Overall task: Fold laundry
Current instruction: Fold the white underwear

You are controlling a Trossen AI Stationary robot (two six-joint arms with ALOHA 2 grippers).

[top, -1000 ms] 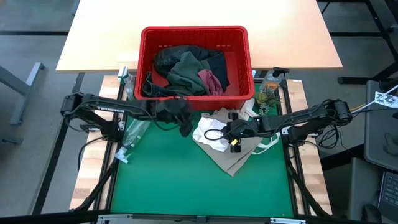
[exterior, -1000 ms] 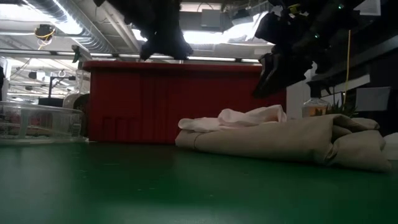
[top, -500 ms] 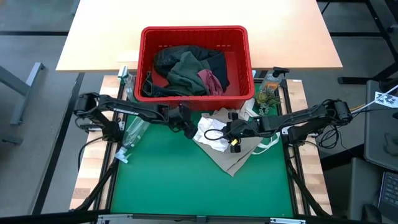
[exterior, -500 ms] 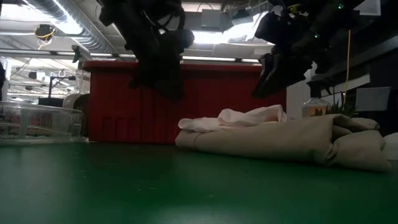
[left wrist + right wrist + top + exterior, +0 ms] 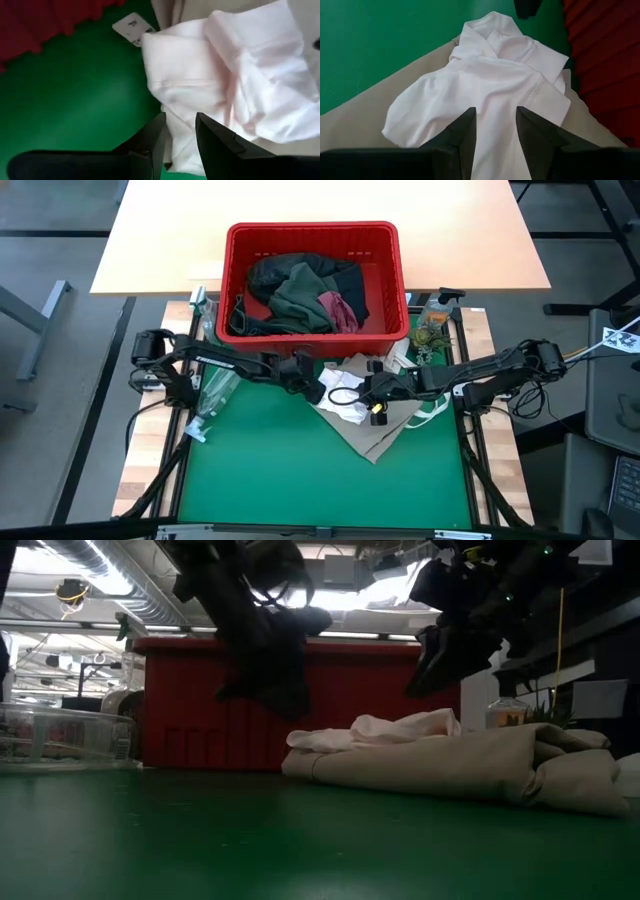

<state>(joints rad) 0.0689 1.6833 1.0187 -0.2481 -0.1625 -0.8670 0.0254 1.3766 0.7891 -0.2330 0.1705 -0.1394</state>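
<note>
A white garment (image 5: pixel 340 392) lies crumpled on a flat tan garment (image 5: pixel 375 435) on the green mat, right of the middle. My left gripper (image 5: pixel 303 378) hangs open just above the white garment's left edge (image 5: pixel 165 95), tipped down toward it and clear of it in the low view (image 5: pixel 285 705). My right gripper (image 5: pixel 370 395) hangs open over the white garment's right part (image 5: pixel 485 85), also clear of it (image 5: pixel 425 675). More laundry, dark, olive and maroon pieces (image 5: pixel 300 295), lies heaped in the red basket (image 5: pixel 312 230).
The red basket's front wall (image 5: pixel 200 700) stands just behind the two garments. A clear plastic bag or tray (image 5: pixel 212 395) lies at the mat's left edge. A bottle (image 5: pixel 432 320) stands at the back right. The mat's near half (image 5: pixel 300 480) is bare green.
My left gripper has come down and toward the table's right, from beside the basket's front wall to the white garment's left edge, rolling its wrist on the way. Its fingers kept the same gap. The right arm and the garments kept still.
</note>
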